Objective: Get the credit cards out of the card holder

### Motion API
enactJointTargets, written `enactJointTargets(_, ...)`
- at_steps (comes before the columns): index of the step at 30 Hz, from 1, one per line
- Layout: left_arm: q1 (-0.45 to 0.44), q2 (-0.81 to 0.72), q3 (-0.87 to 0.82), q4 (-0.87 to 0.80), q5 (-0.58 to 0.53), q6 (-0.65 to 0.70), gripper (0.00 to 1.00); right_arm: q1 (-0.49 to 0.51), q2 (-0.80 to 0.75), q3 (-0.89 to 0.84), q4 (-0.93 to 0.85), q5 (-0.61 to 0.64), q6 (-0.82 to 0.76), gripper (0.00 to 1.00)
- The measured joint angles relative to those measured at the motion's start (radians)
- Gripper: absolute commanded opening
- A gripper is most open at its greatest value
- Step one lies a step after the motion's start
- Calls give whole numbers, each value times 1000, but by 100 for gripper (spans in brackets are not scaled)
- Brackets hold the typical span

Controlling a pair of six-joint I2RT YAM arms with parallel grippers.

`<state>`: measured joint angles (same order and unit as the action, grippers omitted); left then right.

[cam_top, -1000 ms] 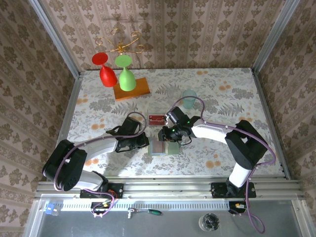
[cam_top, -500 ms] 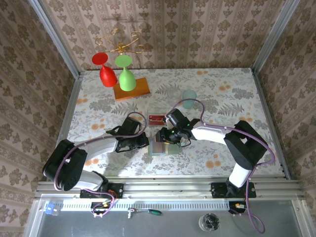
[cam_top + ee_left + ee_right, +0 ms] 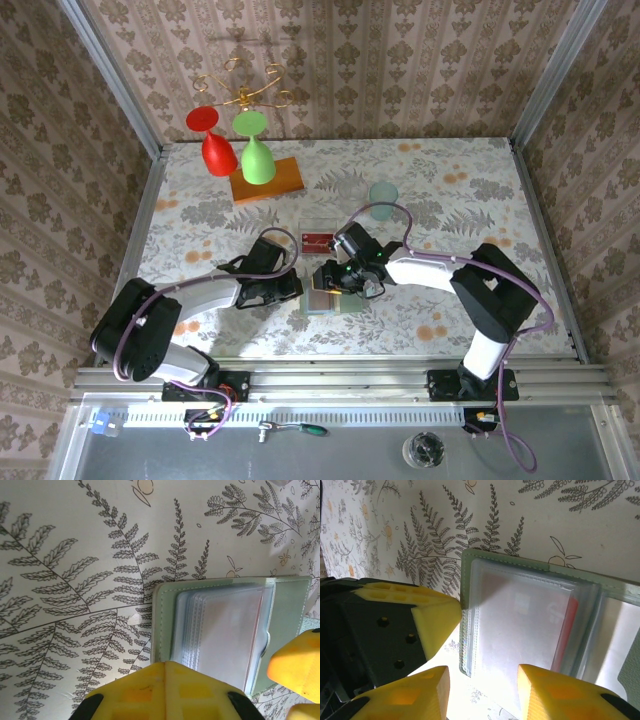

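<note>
The sage-green card holder [image 3: 320, 301] lies open on the table between the two arms, its clear pockets [image 3: 220, 625] facing up. A red credit card [image 3: 568, 622] shows edge-on inside a pocket. Another red card [image 3: 317, 240] lies on the table just behind the holder. My left gripper [image 3: 166, 664] is shut, and its yellow tip rests against the holder's left edge [image 3: 464, 611]. My right gripper [image 3: 485, 682] hovers open over the near edge of the pockets, with nothing between its fingers [image 3: 542, 687]. From above, the left gripper [image 3: 297, 287] and the right gripper [image 3: 328, 280] meet at the holder.
A pale teal cup [image 3: 383, 195] stands behind the right arm. An orange board [image 3: 267, 181] with a red glass [image 3: 217, 152] and a green glass [image 3: 257, 158] sits at the back left. Patterned walls enclose the fern-print table [image 3: 450, 200].
My right gripper has opened a little and shifted slightly left over the holder. The left gripper has stayed shut at the holder's edge.
</note>
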<state>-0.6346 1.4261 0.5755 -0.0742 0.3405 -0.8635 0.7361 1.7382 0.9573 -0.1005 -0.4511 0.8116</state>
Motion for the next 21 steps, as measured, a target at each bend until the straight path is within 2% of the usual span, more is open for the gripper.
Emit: enactJointTargets(21,0,19,0,-7,-4,0,8,9,40,0,-30,15,-1,38)
